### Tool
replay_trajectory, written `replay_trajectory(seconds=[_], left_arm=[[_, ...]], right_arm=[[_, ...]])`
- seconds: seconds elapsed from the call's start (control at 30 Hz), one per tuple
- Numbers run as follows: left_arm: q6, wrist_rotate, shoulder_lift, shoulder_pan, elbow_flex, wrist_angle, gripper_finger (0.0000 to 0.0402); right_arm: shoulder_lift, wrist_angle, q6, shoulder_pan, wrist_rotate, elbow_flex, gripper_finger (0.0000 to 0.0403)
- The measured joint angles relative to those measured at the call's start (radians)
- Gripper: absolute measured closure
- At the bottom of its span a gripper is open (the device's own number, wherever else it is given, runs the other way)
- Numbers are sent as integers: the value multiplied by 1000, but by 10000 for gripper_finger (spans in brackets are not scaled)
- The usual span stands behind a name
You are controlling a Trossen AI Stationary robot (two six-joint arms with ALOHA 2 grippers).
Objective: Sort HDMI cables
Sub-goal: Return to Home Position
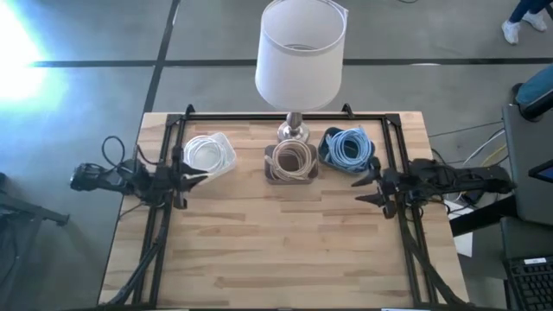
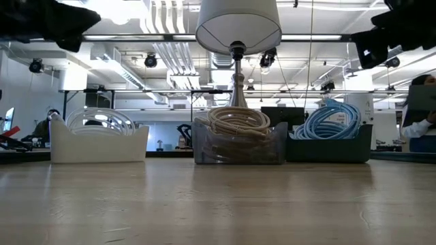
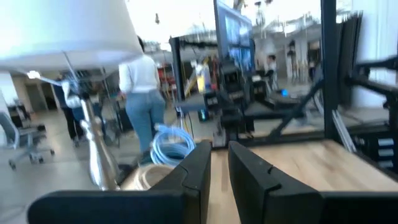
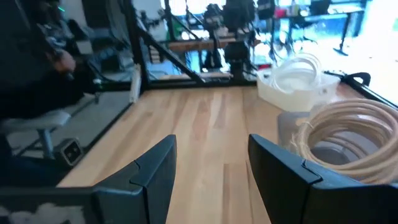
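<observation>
**Sorted cables, arms drawn back.** The lamp [image 1: 300,52] at the far middle of the table [image 1: 285,259] serves as the reference. The HDMI cables lie in three containers around its foot. The white coils [image 1: 204,153] are in a white bin [image 1: 228,158] to the lamp's left. The beige coils [image 1: 292,158] are in a clear bin [image 1: 269,175] directly in front of the foot. The blue coils [image 1: 349,147] are in a blue bin [image 1: 327,138] to its right. Every coil in view sits in a bin, heaped above the rim, so the sorting appears finished. The left gripper [image 1: 197,178] hovers just beside the white bin, on the side away from the lamp; its fingers are parted by a narrow gap and hold nothing. The right gripper [image 1: 366,190] hovers just beside the blue bin, also on the side away from the lamp; its jaws are partly open and likewise empty. The coils look light, soft and springy, so the loops would probably splay or slide over one another when lifted. The best hold is likely across the whole bundle of turns at one side of the ring. Pinching a single strand, or closing over the open centre, would likely let the coil unwind or slip.
</observation>
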Motion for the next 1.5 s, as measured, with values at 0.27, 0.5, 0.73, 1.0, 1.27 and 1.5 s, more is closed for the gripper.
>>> replay_trajectory(seconds=[0.27, 0.5, 0.73, 1.0, 1.27, 1.5], left_arm=[[54, 20, -79, 0, -30, -6, 342], [55, 20, -79, 1, -80, 42, 342], [69, 20, -79, 1, -168, 172, 342], [73, 20, -79, 2, -187, 206, 342], [72, 20, -79, 2, -188, 203, 342], [72, 7, -79, 3, -189, 186, 342]], right_arm=[[-210, -14, -1, 0, -24, -81, 206], [-195, -14, -4, 0, -12, -97, 206], [-214, 14, -5, 0, -13, -138, 206], [-214, 96, 1, 0, -14, -200, 206], [-206, 175, 1, 0, -15, -240, 206], [-204, 173, -24, 0, -11, -240, 207]])
